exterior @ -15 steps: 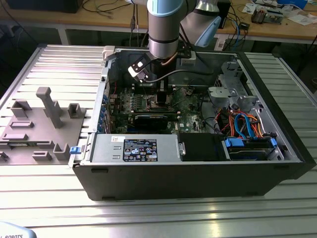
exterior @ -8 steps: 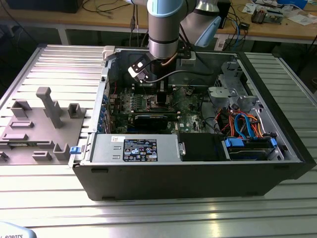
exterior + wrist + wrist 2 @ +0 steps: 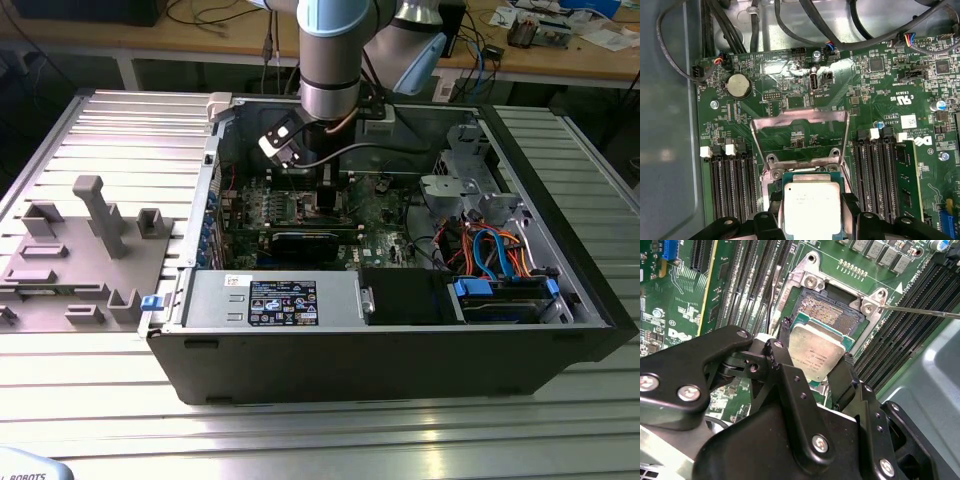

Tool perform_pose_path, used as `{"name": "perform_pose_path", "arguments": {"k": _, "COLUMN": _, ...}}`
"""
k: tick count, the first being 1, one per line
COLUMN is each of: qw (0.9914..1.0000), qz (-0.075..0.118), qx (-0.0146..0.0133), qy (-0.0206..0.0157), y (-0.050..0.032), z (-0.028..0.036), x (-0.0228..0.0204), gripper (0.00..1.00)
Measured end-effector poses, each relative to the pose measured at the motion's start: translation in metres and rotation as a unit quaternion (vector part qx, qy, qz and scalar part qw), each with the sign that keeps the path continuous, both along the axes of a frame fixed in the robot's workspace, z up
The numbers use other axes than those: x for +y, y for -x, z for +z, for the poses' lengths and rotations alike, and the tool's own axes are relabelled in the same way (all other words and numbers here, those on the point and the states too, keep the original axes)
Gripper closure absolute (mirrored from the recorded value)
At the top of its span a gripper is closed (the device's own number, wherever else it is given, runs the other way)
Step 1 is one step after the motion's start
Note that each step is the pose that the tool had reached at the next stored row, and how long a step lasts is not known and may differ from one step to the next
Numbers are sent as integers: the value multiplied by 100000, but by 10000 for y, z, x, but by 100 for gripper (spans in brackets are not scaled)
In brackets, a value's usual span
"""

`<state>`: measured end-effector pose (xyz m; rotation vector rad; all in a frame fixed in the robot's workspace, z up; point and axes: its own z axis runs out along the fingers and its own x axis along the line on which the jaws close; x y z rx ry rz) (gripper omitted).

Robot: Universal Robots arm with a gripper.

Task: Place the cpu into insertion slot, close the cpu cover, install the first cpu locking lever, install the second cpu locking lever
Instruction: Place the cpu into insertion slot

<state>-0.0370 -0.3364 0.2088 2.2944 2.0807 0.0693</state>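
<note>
So the gripper point(image 3: 816, 346) is clamped on the cpu point(image 3: 818, 354), chip between its fingers, right at the insertion slot point(image 3: 829, 315). The cpu cover point(image 3: 800, 116) stands flipped open. In the exterior view that's all about 1 o'clock from the power supply point(image 3: 280, 300).

The silver-grey arm point(image 3: 329, 70) is wearing pale blue caps point(image 3: 330, 14); a black cable point(image 3: 380, 146) is looping beside the black gripper point(image 3: 816, 342), whose linked fingers point(image 3: 790, 385) are showing silvery screws point(image 3: 820, 442).

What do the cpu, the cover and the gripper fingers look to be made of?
The cpu has a silver-grey top with a dull sheen, likely metal, over a green board edge. The cover is a thin bright frame with shiny reflections, probably steel. The fingers are matte black; whether plastic or coated metal, I cannot tell.
</note>
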Motion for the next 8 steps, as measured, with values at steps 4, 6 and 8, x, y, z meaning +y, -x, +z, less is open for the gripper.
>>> {"name": "perform_pose_path", "arguments": {"k": 4, "qw": 99999, "qz": -328, "qx": 5, "qy": 11, "y": 0, "z": -15, "x": 50, "gripper": 45}}
{"name": "perform_pose_path", "arguments": {"k": 6, "qw": 99999, "qz": 535, "qx": -1, "qy": 3, "y": 0, "z": -24, "x": 60, "gripper": 45}}
{"name": "perform_pose_path", "arguments": {"k": 8, "qw": 99970, "qz": 2442, "qx": 7, "qy": 12, "y": 1, "z": -33, "x": 68, "gripper": 45}}
